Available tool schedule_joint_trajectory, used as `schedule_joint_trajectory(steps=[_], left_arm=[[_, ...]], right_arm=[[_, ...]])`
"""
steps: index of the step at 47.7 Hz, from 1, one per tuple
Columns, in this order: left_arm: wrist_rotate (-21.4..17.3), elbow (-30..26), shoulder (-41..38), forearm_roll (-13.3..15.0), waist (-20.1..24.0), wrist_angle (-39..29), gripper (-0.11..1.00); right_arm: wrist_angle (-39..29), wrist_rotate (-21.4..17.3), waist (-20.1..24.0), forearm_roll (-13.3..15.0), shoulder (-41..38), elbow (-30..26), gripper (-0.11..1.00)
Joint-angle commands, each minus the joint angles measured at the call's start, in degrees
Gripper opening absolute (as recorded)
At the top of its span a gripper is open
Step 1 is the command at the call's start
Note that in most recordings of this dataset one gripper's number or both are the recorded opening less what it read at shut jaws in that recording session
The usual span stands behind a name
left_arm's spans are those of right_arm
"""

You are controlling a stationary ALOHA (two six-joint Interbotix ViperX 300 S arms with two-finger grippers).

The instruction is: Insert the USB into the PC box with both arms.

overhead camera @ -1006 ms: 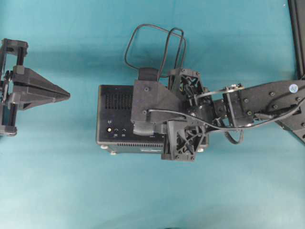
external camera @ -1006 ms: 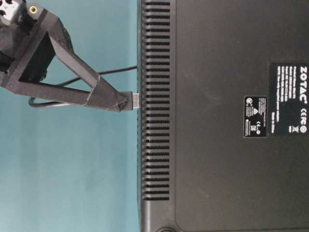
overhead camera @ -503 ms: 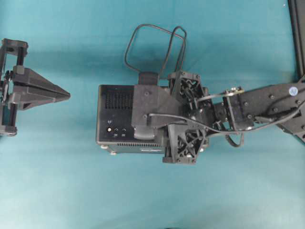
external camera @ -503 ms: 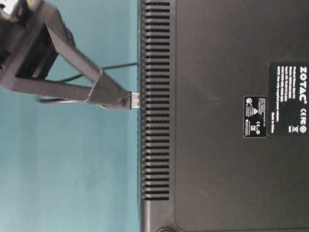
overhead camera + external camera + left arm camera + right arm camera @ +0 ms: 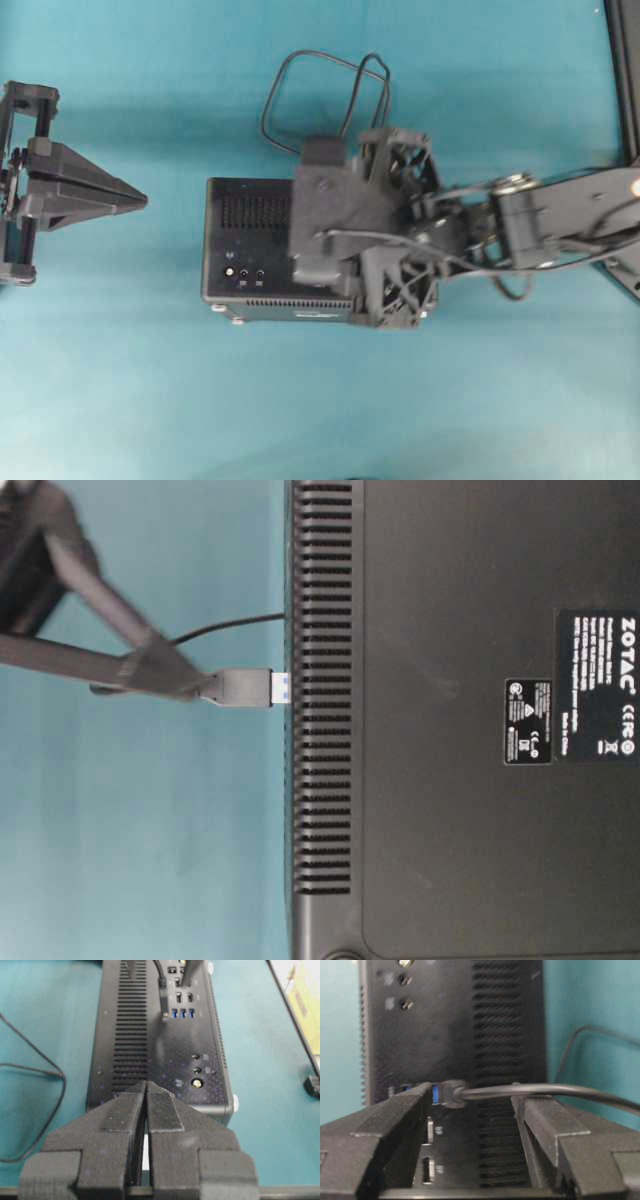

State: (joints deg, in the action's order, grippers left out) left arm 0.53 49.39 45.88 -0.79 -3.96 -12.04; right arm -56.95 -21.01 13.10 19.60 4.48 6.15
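A thin black USB cable (image 5: 520, 1092) with a dark rectangular plug sat in a blue port of the small black vented PC box (image 5: 245, 240) on the teal bench (image 5: 150, 380). The right arm's fingers (image 5: 540, 1125) stood wide around the cable, gripping nothing; the left arm's fingers (image 5: 162, 1110) were pressed together, well apart from the box.

PC box: you see a black ZOTAC case (image 5: 245, 245) flat on the teal tabletop, port panel up, vent slits alongside.
USB: your black plug (image 5: 245, 687) stands partway in a blue port; its thin cable (image 5: 320, 90) loops behind the case.
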Motion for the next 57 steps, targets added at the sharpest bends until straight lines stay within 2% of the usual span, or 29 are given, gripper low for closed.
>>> schedule_joint_trajectory(steps=[1,8,12,24,36,47,57], left_arm=[[0.09,-0.97,0.0,-0.18,0.0,0.44,0.0],[0.09,-0.97,-0.09,-0.18,-0.09,0.53,0.0],[0.09,-0.97,-0.09,-0.18,-0.09,0.53,0.0],[0.09,-0.97,0.0,-0.18,-0.09,0.53,0.0],[0.18,-0.88,0.0,-0.09,-0.09,0.53,0.0],[0.18,-0.97,0.0,-0.18,-0.09,0.44,0.0],[0.26,-1.05,0.0,-0.18,-0.09,0.53,0.0]], right_arm=[[0.79,-0.18,0.09,0.44,2.02,-0.35,0.68],[2.72,-0.35,0.09,0.44,2.02,0.18,0.67],[4.39,-0.44,0.09,0.18,2.11,0.53,0.62],[9.49,-0.79,0.35,-0.62,3.43,3.43,0.36],[12.13,-5.27,0.18,-0.53,5.45,7.91,0.16],[18.54,-7.21,-0.18,-0.26,6.33,10.72,0.12],[19.16,-7.21,-0.26,-0.26,6.33,10.99,0.12]])
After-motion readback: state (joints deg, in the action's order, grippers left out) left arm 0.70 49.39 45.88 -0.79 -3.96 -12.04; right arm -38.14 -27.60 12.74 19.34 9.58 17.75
